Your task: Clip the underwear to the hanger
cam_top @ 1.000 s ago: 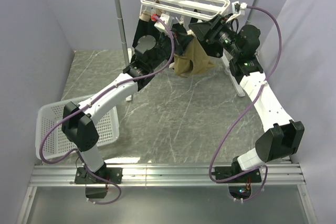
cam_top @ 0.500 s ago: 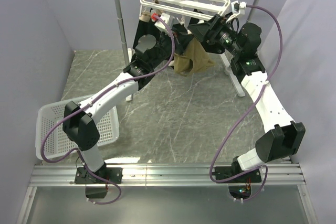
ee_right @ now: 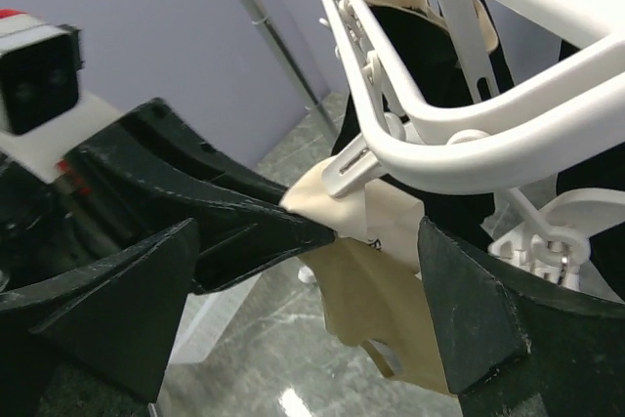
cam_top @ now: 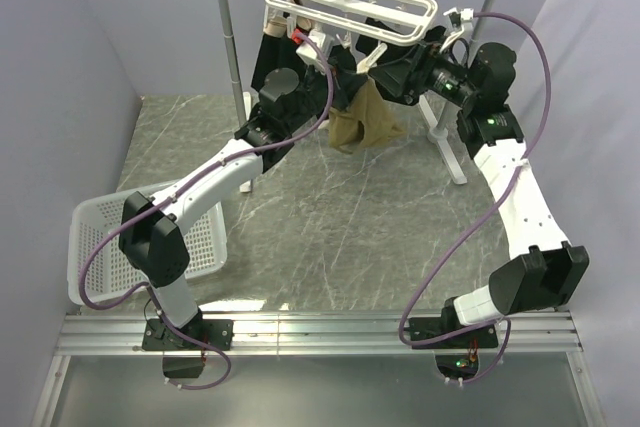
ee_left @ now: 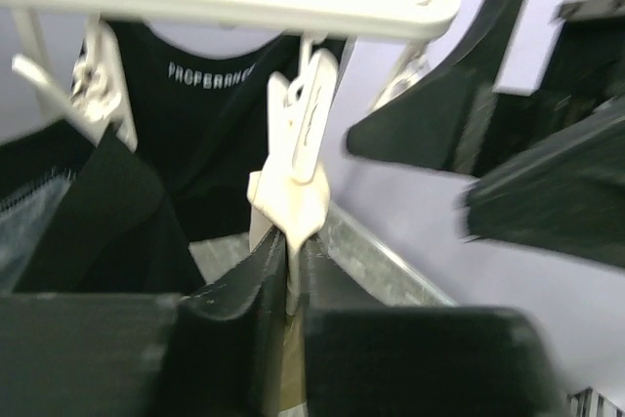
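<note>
Three views, each with its own share. From above: marbled table (cam_top: 330,217), pole rack (cam_top: 232,37) at its far end, white basket (cam_top: 95,217) off to the left, and both arms raised to the hanger (cam_top: 350,7) hooked on the rack's top bar. Only there: the underwear (cam_top: 362,119) seen whole, dangling under the frame's near edge between the left gripper (cam_top: 343,75) and the right gripper (cam_top: 388,75).

Only from the left wrist: fingers (ee_left: 234,290) nearly together, a thin slit between them, nipping the pale upper corner of the underwear just below a white clip (ee_left: 298,153) (blurred, so cannot tell whether the clip itself bites the cloth). Behind the clip, a black garment (ee_left: 210,114) with pale lettering, blocking the far side.

Only from the right wrist: own fingers (ee_right: 469,319) spread wide, holding nothing, flanking the left fingertips and the pinched corner of cloth just under the frame.

Held up by one upper corner, waistband end uppermost; long axis near vertical, loose end pointing down at the table, clear of it.
</note>
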